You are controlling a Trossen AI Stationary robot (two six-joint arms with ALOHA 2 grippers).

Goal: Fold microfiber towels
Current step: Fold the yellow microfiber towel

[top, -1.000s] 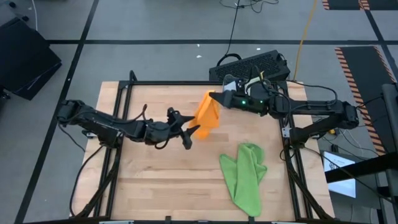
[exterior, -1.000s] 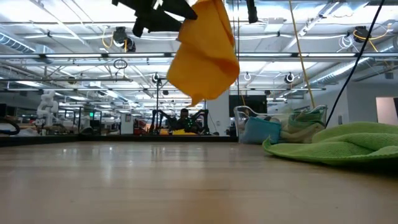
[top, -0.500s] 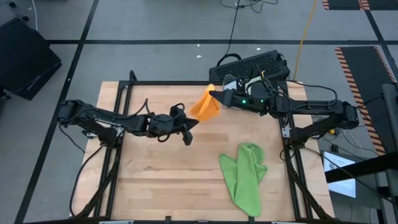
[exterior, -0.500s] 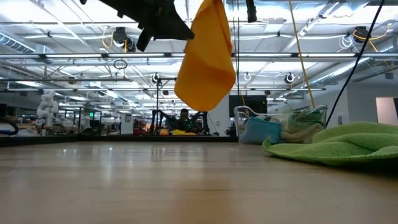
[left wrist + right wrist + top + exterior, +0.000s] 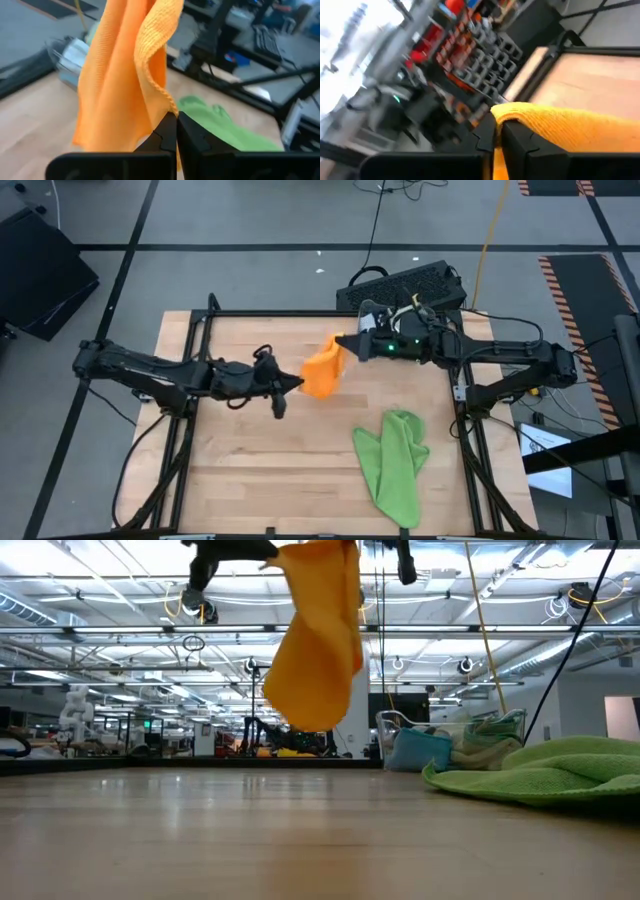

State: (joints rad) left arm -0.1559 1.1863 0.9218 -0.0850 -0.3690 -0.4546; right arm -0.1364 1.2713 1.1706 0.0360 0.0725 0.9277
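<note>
Orange towel (image 5: pixel 321 370) now pinched by closed L claw (image 5: pixel 299 383) too; R claw (image 5: pixel 343 340) still clamped on it.

The right gripper (image 5: pixel 496 136) has its two dark fingers (image 5: pixel 517 142) pressed together on a folded edge of the orange towel (image 5: pixel 560 127). The cloth bulges just past the fingertips and spreads away to one side of them, a strip of it also showing between the fingers lower down. Beyond the towel lies the pale wooden table (image 5: pixel 600 75), edged by a dark frame rail (image 5: pixel 540 62). Farther off, blurred shelving holds red and grey items (image 5: pixel 465 55).
</note>
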